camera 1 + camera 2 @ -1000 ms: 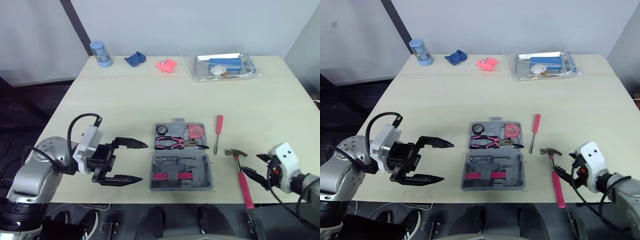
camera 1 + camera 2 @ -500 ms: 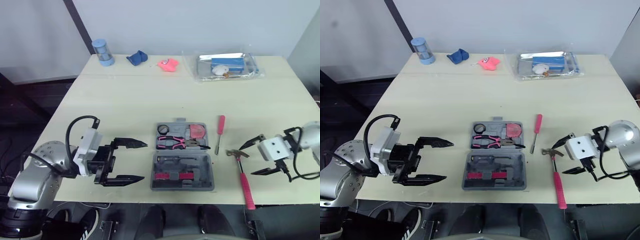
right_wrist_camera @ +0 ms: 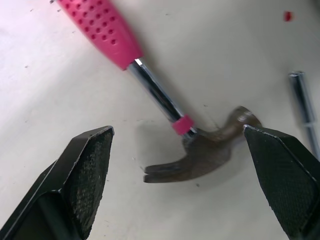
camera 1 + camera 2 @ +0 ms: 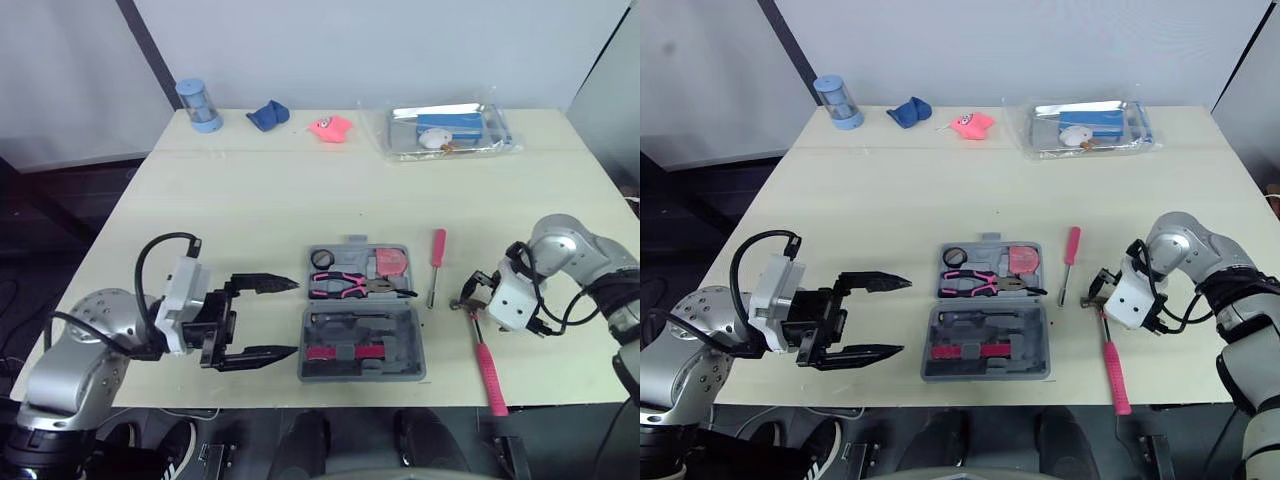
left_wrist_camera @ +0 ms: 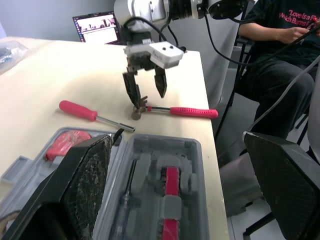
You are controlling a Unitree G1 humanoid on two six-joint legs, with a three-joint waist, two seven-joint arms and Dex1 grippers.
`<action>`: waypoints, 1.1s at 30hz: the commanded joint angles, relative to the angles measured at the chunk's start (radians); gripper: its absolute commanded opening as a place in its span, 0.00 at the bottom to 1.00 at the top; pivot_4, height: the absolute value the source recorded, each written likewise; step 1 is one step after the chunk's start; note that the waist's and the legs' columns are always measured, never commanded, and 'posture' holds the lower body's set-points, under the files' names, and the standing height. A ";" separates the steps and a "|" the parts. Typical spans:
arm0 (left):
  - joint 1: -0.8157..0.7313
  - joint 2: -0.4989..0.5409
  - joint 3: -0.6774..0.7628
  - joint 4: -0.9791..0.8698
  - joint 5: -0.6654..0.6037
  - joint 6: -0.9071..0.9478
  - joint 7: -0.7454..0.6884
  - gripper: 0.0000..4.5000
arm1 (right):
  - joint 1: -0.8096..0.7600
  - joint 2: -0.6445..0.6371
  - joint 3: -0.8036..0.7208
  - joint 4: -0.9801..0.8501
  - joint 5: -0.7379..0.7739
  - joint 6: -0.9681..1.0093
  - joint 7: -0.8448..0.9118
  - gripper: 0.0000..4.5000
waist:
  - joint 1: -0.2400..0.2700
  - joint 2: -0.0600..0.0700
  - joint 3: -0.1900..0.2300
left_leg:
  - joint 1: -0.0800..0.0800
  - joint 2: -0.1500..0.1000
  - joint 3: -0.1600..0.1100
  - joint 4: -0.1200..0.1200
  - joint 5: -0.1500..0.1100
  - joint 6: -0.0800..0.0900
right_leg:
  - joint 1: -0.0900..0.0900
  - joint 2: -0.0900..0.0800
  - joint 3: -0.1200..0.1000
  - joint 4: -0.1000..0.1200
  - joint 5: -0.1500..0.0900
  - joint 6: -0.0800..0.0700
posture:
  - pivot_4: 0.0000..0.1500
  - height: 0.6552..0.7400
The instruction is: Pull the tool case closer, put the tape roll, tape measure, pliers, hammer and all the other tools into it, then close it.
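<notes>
The grey tool case lies open near the table's front edge. Its far half holds the pink pliers, a black tape roll and a pink tape measure. Right of it lie a pink screwdriver and the pink-handled hammer. My right gripper is open, its fingers straddling the hammer head without touching it. My left gripper stands open just left of the case, nothing between its fingers.
Along the table's far edge stand a blue cylinder, a blue cloth, a pink object and a clear bag holding a tray. A seated person and a laptop are beyond the table's right side.
My right gripper has come in from the table's front right edge to the hammer head and now straddles it. The left gripper has edged slightly toward the case.
</notes>
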 commanded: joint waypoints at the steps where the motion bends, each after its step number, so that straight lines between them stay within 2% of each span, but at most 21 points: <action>1: 0.004 -0.002 0.011 -0.035 -0.006 -0.001 0.011 1.00 | -0.018 0.003 0.022 -0.006 -0.019 -0.036 -0.004 0.97 | -0.002 0.000 0.000 | 0.000 0.000 0.000 0.000 0.000 0.000 | 0.000 0.000 0.000 0.000 0.000 0.000 | 1.00 1.00; 16: 0.016 0.016 0.015 -0.040 -0.001 0.000 0.005 1.00 | -0.020 0.046 0.057 -0.006 -0.137 -0.013 -0.110 0.97 | -0.009 0.000 0.000 | 0.001 0.000 0.000 0.000 -0.001 0.002 | 0.000 0.000 0.000 0.001 0.000 0.000 | 1.00 1.00; 19: 0.013 0.015 0.014 -0.036 0.002 -0.001 0.004 1.00 | -0.021 0.050 0.061 -0.009 -0.168 0.002 -0.135 0.81 | -0.009 0.000 0.000 | 0.001 0.000 0.000 0.001 -0.001 0.002 | 0.000 0.000 0.000 0.003 0.000 0.000 | 1.00 1.00; 21: 0.011 0.013 0.013 -0.036 0.002 -0.001 0.005 1.00 | -0.022 0.052 0.061 -0.011 -0.179 0.016 -0.141 0.61 | -0.009 -0.002 -0.001 | 0.001 0.000 0.000 0.002 -0.001 0.002 | 0.000 0.000 0.000 0.003 0.000 0.000 | 1.00 1.00; 22: 0.011 0.012 0.012 -0.036 0.003 0.000 0.005 1.00 | -0.021 0.052 0.061 -0.013 -0.181 0.021 -0.141 0.47 | -0.009 -0.003 -0.001 | 0.001 0.000 0.000 0.003 -0.001 0.002 | 0.000 0.000 0.000 0.003 0.000 0.000 | 1.00 1.00; 25: 0.008 0.008 0.010 -0.038 0.002 0.002 0.008 1.00 | -0.017 0.051 0.061 -0.017 -0.180 0.025 -0.140 0.20 | -0.009 -0.003 -0.001 | 0.001 0.000 0.000 0.003 -0.001 0.002 | 0.001 0.000 0.001 0.004 0.000 0.000 | 1.00 1.00; 26: 0.008 0.007 0.010 -0.038 0.002 0.002 0.009 1.00 | -0.014 0.049 0.062 -0.019 -0.180 0.027 -0.140 0.14 | -0.009 -0.003 -0.001 | 0.001 0.000 0.000 0.003 -0.001 0.002 | 0.001 0.000 0.000 0.004 0.000 0.000 | 1.00 1.00; 27: 0.007 0.007 0.009 -0.038 0.002 0.002 0.010 1.00 | -0.009 0.045 0.060 -0.022 -0.176 0.031 -0.139 0.02 | -0.009 -0.003 -0.001 | 0.001 0.000 0.000 0.003 -0.001 0.002 | 0.001 0.000 0.000 0.004 0.000 0.000 | 1.00 1.00; 33: 0.008 0.003 0.009 -0.042 0.001 0.002 0.010 1.00 | 0.018 0.005 0.033 -0.070 -0.104 0.100 -0.084 0.01 | -0.007 -0.003 -0.001 | 0.001 0.000 0.000 0.004 -0.001 0.002 | 0.001 0.000 0.000 0.004 0.000 0.000 | 1.00 1.00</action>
